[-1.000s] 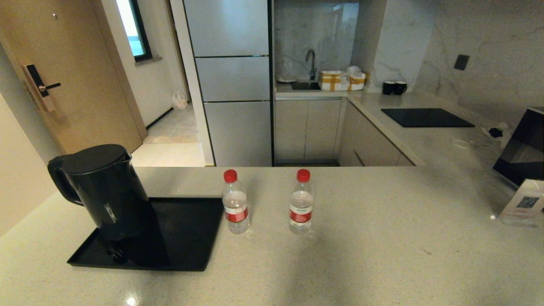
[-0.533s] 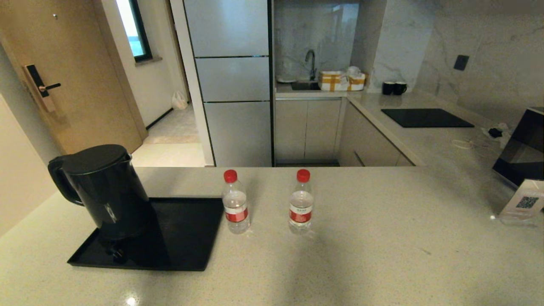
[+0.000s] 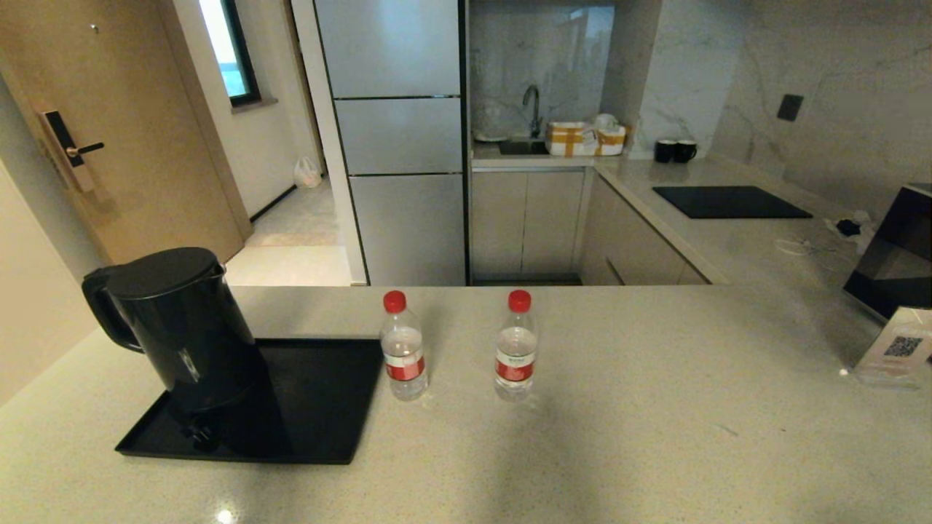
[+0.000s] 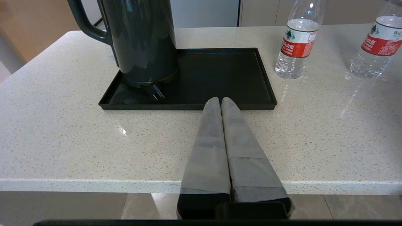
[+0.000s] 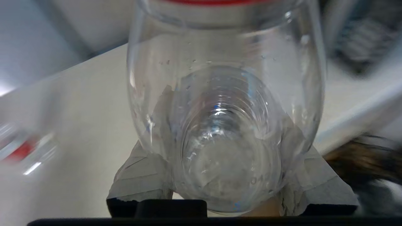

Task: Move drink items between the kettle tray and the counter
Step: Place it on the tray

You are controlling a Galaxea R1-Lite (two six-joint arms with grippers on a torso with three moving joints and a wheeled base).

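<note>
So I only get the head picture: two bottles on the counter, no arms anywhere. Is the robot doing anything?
Observer: Yes. The right tool holds a third bottle, its fingers on either side of the clear body.
Operator: Is that bottle over the tray?
Observer: Cannot tell; the right wrist view shows pale counter and another bottle blurred behind it.
Operator: And the other arm?
Observer: The left tool is shut and empty, hanging at the counter's near edge, pointing at the black tray.
</note>
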